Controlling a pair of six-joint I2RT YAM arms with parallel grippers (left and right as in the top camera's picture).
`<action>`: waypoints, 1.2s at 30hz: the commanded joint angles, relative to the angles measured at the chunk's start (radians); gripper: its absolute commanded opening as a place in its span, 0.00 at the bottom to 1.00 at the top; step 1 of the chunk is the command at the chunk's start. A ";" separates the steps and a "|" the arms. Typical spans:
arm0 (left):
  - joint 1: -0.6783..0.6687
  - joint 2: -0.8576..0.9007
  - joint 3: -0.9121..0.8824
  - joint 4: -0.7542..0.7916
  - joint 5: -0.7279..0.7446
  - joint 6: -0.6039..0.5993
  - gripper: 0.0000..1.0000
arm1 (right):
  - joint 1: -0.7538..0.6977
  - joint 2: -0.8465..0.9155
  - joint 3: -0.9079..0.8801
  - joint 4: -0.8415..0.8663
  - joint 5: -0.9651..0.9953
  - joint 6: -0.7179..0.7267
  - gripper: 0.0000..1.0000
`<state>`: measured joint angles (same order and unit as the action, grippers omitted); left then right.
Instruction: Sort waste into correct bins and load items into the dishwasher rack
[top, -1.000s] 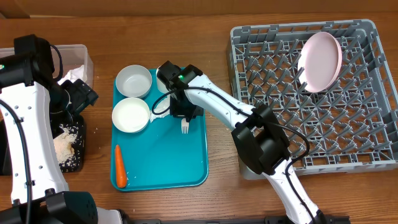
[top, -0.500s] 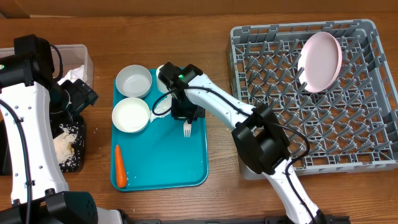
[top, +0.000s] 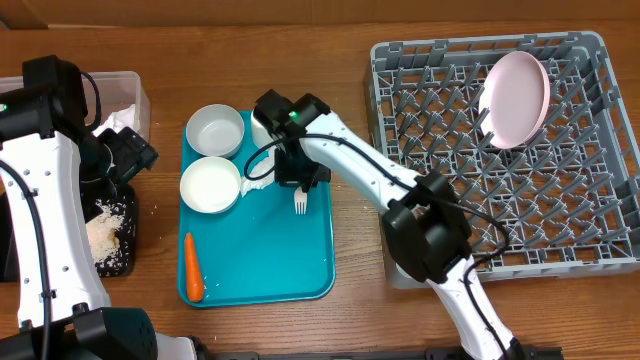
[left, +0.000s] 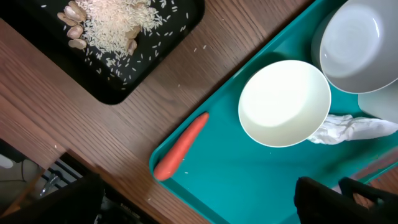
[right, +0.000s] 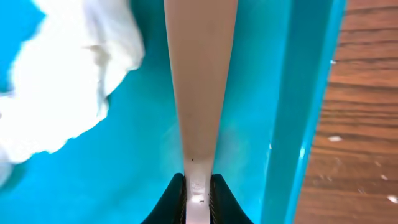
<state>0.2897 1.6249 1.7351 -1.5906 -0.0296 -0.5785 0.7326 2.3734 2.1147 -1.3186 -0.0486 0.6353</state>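
Observation:
My right gripper (top: 297, 180) is shut on the handle of the white plastic fork (top: 298, 204), low over the teal tray (top: 270, 270). In the right wrist view the fork (right: 200, 81) runs straight up from the closed jaws of the right gripper (right: 198, 193), with a crumpled white napkin (right: 68, 93) to its left. Two white bowls (top: 215, 131) (top: 211, 185) and an orange carrot (top: 193, 268) lie on the tray. A white cup (top: 262, 132) is partly hidden by the arm. My left gripper (top: 130, 155) hangs open at the far left, holding nothing. The pink plate (top: 516, 99) stands in the grey rack (top: 590, 250).
A black tray (top: 110, 235) holding rice and nuts (left: 74, 28) sits left of the teal tray. Behind it is the clear tub (top: 125, 95) with white paper inside. In the left wrist view the carrot (left: 181, 146) lies near the tray's corner.
The right wrist has risen slightly with the fork still gripped and almost in place. The left arm has not moved.

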 joint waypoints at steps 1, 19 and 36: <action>0.003 -0.015 0.004 -0.001 0.004 -0.020 1.00 | -0.008 -0.090 0.041 0.003 -0.005 -0.024 0.04; 0.003 -0.015 0.004 -0.001 0.004 -0.020 1.00 | -0.381 -0.282 0.040 -0.076 0.013 -0.394 0.04; 0.003 -0.015 0.004 -0.001 0.004 -0.020 1.00 | -0.459 -0.280 -0.034 -0.001 -0.009 -0.487 0.29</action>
<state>0.2897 1.6249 1.7351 -1.5906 -0.0296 -0.5785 0.2703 2.1185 2.1094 -1.3308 -0.0483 0.1638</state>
